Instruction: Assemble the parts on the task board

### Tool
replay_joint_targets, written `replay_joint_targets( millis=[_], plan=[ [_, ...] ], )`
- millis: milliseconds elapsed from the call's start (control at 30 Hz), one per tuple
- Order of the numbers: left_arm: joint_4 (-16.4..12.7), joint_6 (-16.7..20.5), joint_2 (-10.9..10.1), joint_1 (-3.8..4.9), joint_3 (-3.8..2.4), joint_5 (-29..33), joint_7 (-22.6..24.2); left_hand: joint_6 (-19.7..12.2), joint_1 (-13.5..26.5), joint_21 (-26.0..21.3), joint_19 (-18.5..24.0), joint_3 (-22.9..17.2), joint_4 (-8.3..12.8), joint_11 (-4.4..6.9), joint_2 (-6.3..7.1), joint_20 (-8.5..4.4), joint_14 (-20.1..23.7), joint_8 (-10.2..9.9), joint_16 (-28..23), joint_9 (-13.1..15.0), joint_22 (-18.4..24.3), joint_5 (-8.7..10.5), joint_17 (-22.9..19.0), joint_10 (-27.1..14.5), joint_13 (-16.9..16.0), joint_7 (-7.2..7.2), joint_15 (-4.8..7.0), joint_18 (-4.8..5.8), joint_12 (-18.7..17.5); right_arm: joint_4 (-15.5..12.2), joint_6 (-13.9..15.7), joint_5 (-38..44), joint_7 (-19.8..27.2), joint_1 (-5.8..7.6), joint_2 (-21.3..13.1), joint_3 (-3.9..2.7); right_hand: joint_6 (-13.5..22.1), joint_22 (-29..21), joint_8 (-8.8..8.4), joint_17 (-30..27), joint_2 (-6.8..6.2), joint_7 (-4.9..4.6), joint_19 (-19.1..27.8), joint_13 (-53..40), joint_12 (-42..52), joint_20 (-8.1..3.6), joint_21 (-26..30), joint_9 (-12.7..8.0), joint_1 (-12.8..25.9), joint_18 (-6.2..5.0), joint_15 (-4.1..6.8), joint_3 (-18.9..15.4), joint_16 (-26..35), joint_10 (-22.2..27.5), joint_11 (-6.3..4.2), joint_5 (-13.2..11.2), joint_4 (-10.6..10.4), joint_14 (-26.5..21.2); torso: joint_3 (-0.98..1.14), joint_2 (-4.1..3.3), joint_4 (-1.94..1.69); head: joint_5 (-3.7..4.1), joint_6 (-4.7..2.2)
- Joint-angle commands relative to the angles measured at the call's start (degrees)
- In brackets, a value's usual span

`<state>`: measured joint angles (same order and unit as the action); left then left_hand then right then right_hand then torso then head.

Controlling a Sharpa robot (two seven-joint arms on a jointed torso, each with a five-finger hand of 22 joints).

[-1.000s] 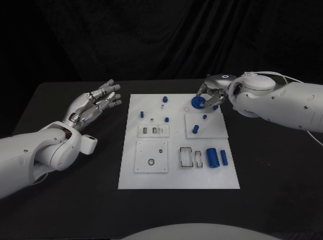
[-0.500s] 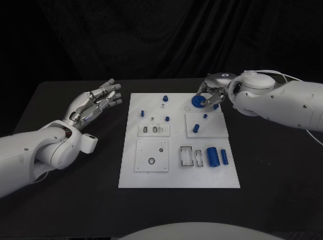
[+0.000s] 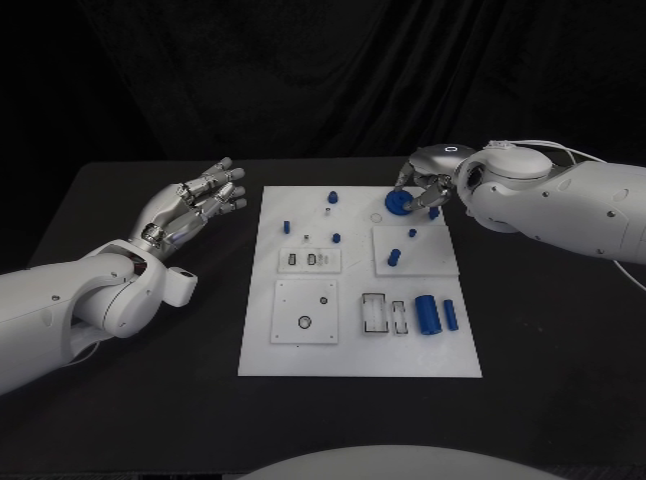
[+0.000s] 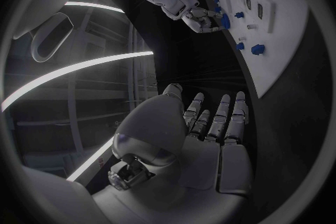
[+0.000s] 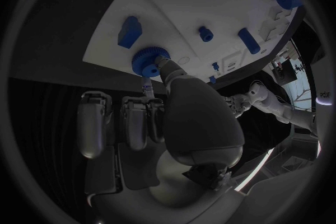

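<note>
Item, right hand [image 3: 427, 178]: fingers [image 5: 170, 73] pinched on the blue gear [image 3: 397, 204] at the far right corner of the task board [image 3: 358, 345], gear held at the board's surface near a small ring mark; against the earlier frames hand and gear barely shifted, suggesting the gear had just been gripped, not yet moved away. Item, left hand [image 3: 193, 203]: fingers spread, empty, unmoved beside the board's left edge.

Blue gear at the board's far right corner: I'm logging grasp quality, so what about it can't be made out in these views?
- Head view: the right robot hand covers part of the blue gear; any peg or seat under it is hidden.
- Right wrist view: one finger overlaps the gear; contact on its other side is out of sight.
- Left wrist view: the gear is too small to judge.
</note>
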<state>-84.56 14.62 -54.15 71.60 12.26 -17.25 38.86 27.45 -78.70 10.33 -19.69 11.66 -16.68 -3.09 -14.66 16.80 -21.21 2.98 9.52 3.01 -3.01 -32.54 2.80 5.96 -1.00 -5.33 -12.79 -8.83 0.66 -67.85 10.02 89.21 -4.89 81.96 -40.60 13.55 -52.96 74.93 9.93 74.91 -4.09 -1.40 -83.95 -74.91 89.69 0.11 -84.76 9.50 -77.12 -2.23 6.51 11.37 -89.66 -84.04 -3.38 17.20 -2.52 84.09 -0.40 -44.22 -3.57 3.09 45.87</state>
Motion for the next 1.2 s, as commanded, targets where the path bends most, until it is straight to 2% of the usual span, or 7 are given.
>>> replay_joint_targets(
  millis=[33,333,500,633,700,967,1200],
  plan=[
    [-0.1,-0.9,0.0,-0.11,-0.04,-0.4,1.2,0.5,-0.6,-0.2,-0.2,-0.2,0.0,-0.48,-0.11,-0.09,0.0,0.4,0.3,0.1,0.0,-0.36,0.1,0.0,-0.1,-0.07,-0.20,0.85,0.4,-0.6,0.6,1.7,0.4,-0.47,-0.4,0.28,0.6,13.5,8.73,14.8,0.33,0.11,-3.7,-15.1,0.3,-0.14,-0.4,13.5,1.2,1.06,0.06,-0.6,-0.2,-6.0,0.06,0.3,-0.4,5.8,0.00,0.03,-0.05,-0.11,-0.01],
    [-0.2,-0.8,-0.3,-0.12,-0.04,-0.4,1.3,0.8,-0.6,-0.2,-0.3,-0.3,0.0,-0.68,-0.13,-0.09,-0.1,0.4,0.4,0.1,0.0,-0.35,0.1,0.3,-0.1,-0.25,-0.22,0.87,0.4,-3.9,2.3,1.8,1.3,0.34,-1.6,0.21,1.3,13.8,9.59,14.7,0.17,-0.09,-4.2,-15.1,0.3,-0.01,-1.3,14.9,2.7,1.28,-0.09,-1.3,-0.1,-6.0,0.20,0.3,-1.4,5.8,0.00,0.04,0.04,-0.57,-0.54],
    [-0.1,-0.8,-0.2,-0.13,-0.04,-0.4,1.3,0.9,-0.6,-0.2,-0.3,-0.3,0.0,-0.75,-0.13,-0.09,-0.1,0.5,0.4,0.1,0.0,-0.36,0.1,0.4,-0.1,-0.31,-0.23,0.88,0.5,-5.9,2.7,1.8,1.6,1.21,-1.9,0.18,1.3,13.9,9.65,14.7,0.08,-0.25,-4.4,-15.1,0.3,0.03,-1.7,15.2,3.4,1.36,-0.16,-1.4,-0.1,-6.0,0.23,0.3,-1.9,5.8,-0.15,0.08,-0.14,-0.48,-0.62],
    [0.0,-0.8,-0.1,-0.15,-0.04,-0.4,1.4,1.0,-0.6,-0.2,-0.3,-0.3,0.0,-0.86,-0.14,-0.09,-0.1,0.5,0.5,0.1,0.0,-0.36,0.1,0.5,-0.1,-0.40,-0.26,0.89,0.5,-6.9,2.7,1.8,1.9,1.62,-1.6,0.15,1.2,14.0,9.58,14.7,0.06,-0.34,-4.5,-15.1,0.3,0.07,-1.9,15.2,3.6,1.41,-0.21,-1.5,-0.1,-6.0,0.29,0.3,-2.1,5.8,-0.15,0.07,-0.24,-0.48,-0.69],
    [0.0,-0.8,-0.1,-0.16,-0.04,-0.4,1.4,1.0,-0.6,-0.2,-0.3,-0.3,0.0,-0.86,-0.14,-0.09,-0.1,0.5,0.5,0.1,0.0,-0.36,0.1,0.5,-0.1,-0.40,-0.26,0.89,0.5,-7.1,2.5,1.8,2.1,1.70,-1.3,0.15,1.2,14.0,9.58,14.8,0.04,-0.36,-4.5,-15.1,0.3,0.08,-1.9,15.2,3.6,1.42,-0.23,-1.5,-0.1,-6.0,0.31,0.3,-2.2,5.8,-0.13,0.06,-0.17,-0.55,-0.67],
    [0.2,-0.8,0.1,-0.18,-0.04,-0.4,1.4,1.0,-0.6,-0.2,-0.3,-0.3,0.0,-0.86,-0.14,-0.09,-0.1,0.5,0.5,0.1,0.0,-0.36,0.1,0.5,-0.1,-0.40,-0.26,0.89,0.5,-6.5,1.4,1.9,2.7,1.88,0.8,0.09,1.1,14.3,9.22,15.1,-0.11,-0.49,-4.9,-15.1,0.3,0.20,-2.8,15.2,4.1,1.64,-0.39,-1.5,-0.3,-6.0,0.41,0.4,-2.7,5.9,-0.35,0.07,-0.16,-0.59,-0.75],
    [0.3,-0.9,0.5,-0.19,-0.04,-0.4,1.3,1.0,-0.6,-0.2,-0.3,-0.3,0.0,-0.86,-0.14,-0.09,-0.1,0.5,0.5,0.1,0.0,-0.36,0.1,0.5,-0.1,-0.40,-0.26,0.89,0.5,-4.4,0.4,1.9,3.0,1.92,4.1,0.02,1.5,14.4,8.59,15.1,-0.11,-0.64,-5.0,-15.1,0.3,0.31,-3.1,15.1,4.2,1.70,-0.51,-1.3,-0.3,-6.0,0.52,0.4,-3.0,5.9,-0.16,-0.02,-0.14,-0.36,-0.62]
  ],
)
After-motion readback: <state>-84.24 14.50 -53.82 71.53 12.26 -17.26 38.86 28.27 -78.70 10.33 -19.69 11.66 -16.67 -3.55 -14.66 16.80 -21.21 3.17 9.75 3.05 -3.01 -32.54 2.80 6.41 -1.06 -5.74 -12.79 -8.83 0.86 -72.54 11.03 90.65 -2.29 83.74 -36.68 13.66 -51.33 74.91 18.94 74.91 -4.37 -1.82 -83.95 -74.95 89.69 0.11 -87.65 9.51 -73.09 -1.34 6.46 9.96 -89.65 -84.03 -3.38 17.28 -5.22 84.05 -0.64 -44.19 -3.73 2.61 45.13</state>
